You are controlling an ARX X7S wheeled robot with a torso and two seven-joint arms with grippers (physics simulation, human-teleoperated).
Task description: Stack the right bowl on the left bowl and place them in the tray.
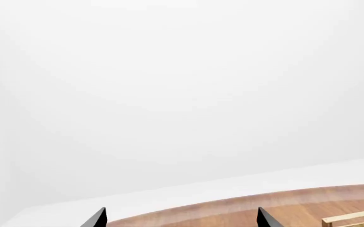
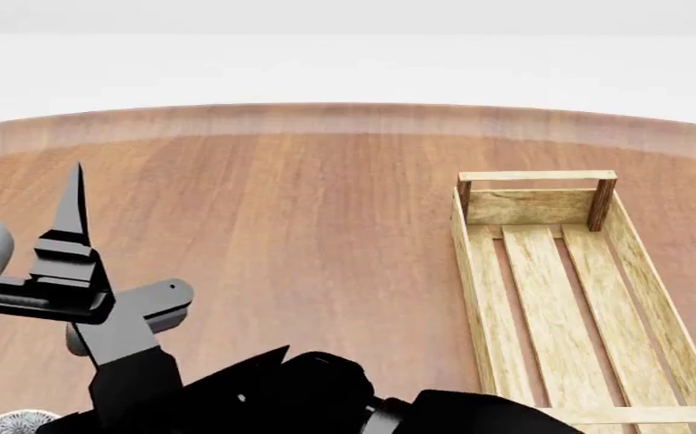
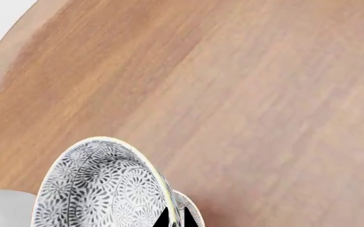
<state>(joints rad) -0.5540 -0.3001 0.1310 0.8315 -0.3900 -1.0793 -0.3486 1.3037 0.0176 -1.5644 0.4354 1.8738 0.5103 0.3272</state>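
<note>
Your left gripper [image 1: 180, 220]: jaws spread, holding nothing, raised over the counter [image 2: 300, 217]. Your right gripper [image 3: 176, 220]: jaws pinching the rim of a patterned bowl [image 3: 100, 189] above the counter; a second bowl is partly visible behind it. Tray [image 2: 481, 298]: on the counter's right side, well apart from the bowl.

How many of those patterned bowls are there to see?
2: the patterned bowl, seen by the right wrist camera, its rim at the right pincer, and a second one partly showing behind it. The head camera shows a patterned sliver at its lower-left corner, perhaps one of the same bowls.
</note>
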